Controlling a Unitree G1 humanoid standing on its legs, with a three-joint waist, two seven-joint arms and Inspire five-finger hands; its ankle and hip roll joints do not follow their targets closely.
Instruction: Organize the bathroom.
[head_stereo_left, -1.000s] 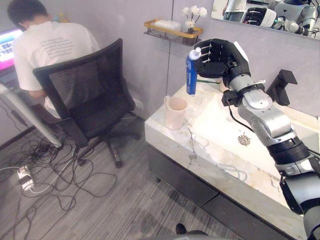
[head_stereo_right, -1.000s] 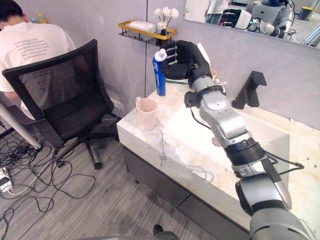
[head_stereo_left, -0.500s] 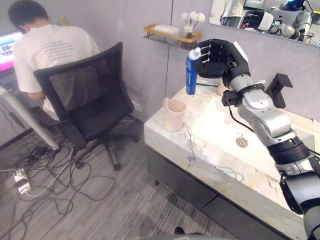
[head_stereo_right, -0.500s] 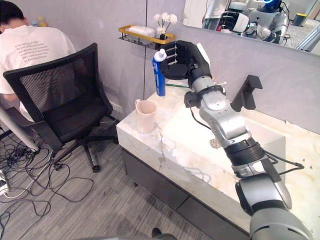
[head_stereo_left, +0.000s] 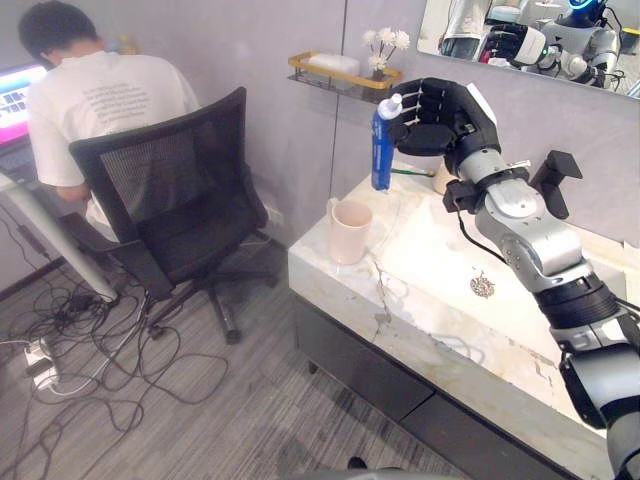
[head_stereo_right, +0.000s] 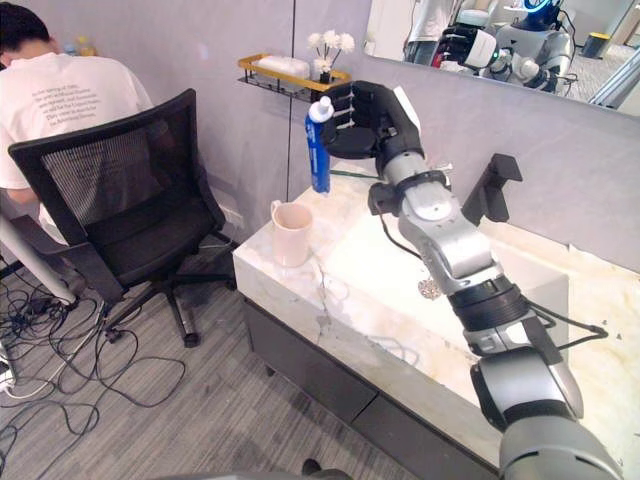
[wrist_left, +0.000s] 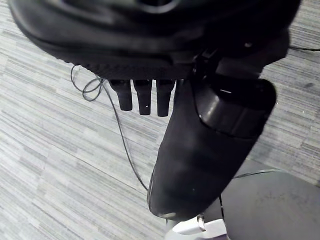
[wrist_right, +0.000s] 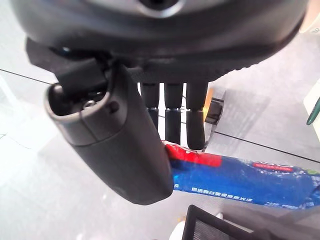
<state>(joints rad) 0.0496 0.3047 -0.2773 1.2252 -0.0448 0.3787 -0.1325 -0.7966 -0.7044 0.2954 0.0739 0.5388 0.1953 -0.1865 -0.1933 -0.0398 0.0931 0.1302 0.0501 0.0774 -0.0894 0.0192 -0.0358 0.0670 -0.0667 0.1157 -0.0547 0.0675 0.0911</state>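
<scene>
A tall blue bottle (head_stereo_left: 382, 150) with a white cap is held upright in the air over the back left corner of the marble counter (head_stereo_left: 440, 335). My right hand (head_stereo_left: 442, 115) grips it near its top, between fingers and thumb. In the right wrist view the blue bottle (wrist_right: 250, 182) is held between the fingertips and the thumb. A pink mug (head_stereo_left: 350, 230) stands near the counter's left edge. My left hand (wrist_left: 150, 35) hangs over the grey floor with fingers straight.
A black faucet (head_stereo_left: 556, 180) rises behind the sink basin (head_stereo_left: 470, 255). A yellow wall shelf (head_stereo_left: 340, 72) holds white flowers (head_stereo_left: 385, 42). A black office chair (head_stereo_left: 170, 190) with a seated person (head_stereo_left: 95, 95) stands left of the counter, with cables (head_stereo_left: 90, 350) on the floor.
The camera has shifted slightly. My right hand and the blue bottle hold the same places.
</scene>
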